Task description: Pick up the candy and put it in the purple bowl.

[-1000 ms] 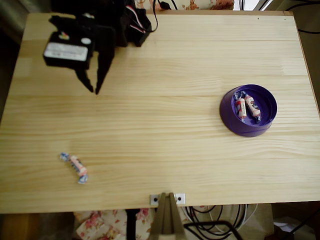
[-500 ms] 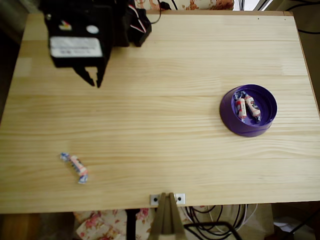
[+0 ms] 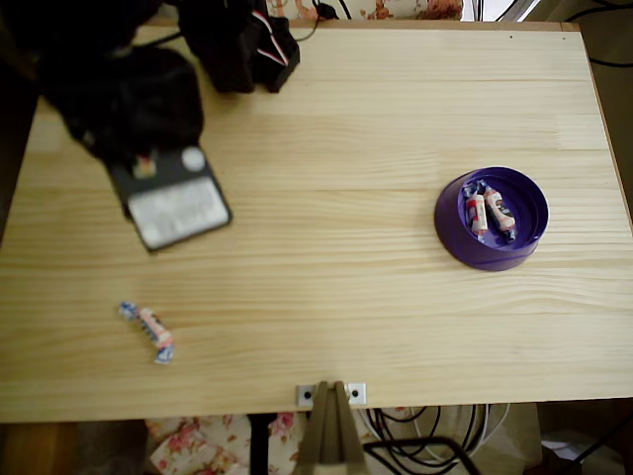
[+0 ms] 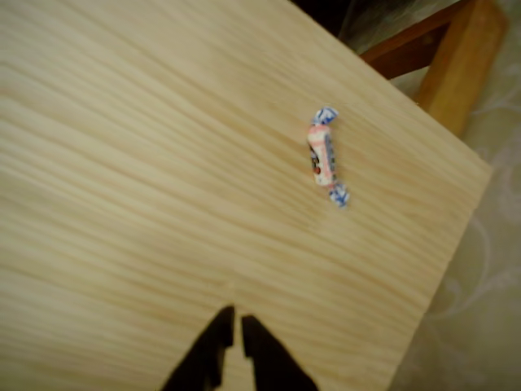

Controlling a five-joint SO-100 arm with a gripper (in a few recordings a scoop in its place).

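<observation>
Counter pale blond wood, fine straight grain. Hand black, two dark pointed tips; arm housing black with a white label plate. Candy ahead of the hand: white body, red-pink bands, blue-white twisted ends. Purple bowl glossy dark purple, two matching white-and-red sweets inside. Floral cloth cream with pink.
</observation>
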